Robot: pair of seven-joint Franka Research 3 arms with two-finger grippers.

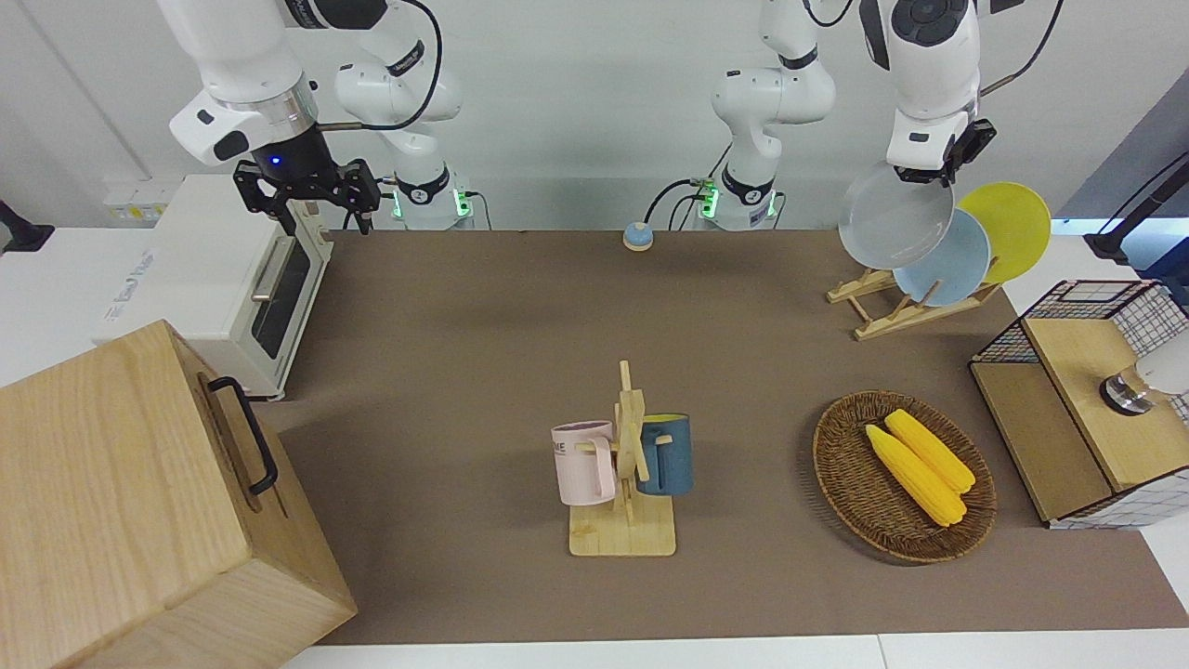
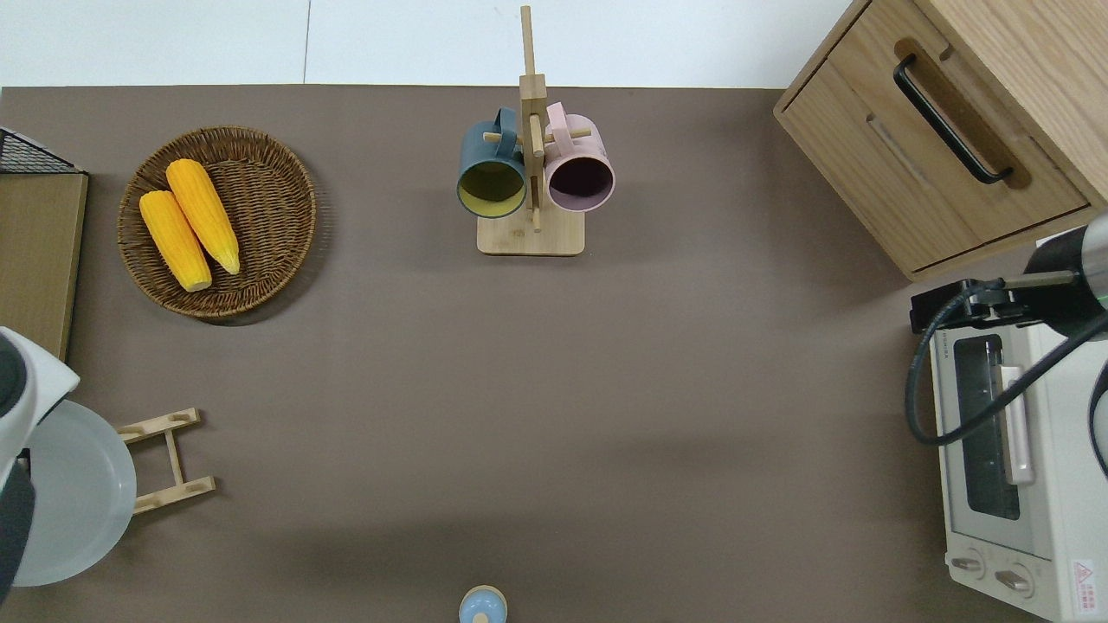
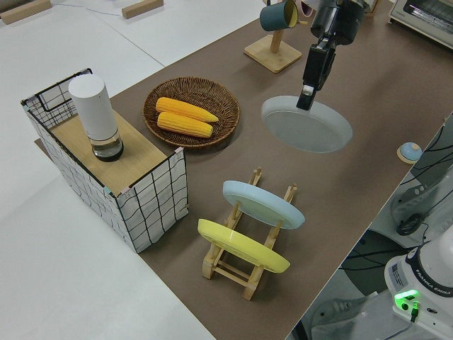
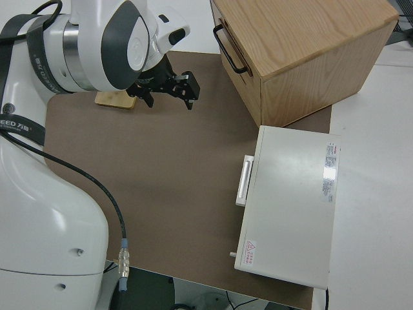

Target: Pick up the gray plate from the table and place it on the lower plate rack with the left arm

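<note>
Left gripper [image 3: 306, 104] clamps the rim of the round pale gray plate [image 1: 894, 227], held tilted in the air above the slanted light-wood plate rack [image 2: 166, 461]. Right arm parked.

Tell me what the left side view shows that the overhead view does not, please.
Only the left side view shows the light blue plate and the yellow plate standing in the lower plate rack. Only the overhead view shows most of the toaster oven's front and the parked right arm. Both show the gray plate held up by the left gripper, and the corn basket.
</note>
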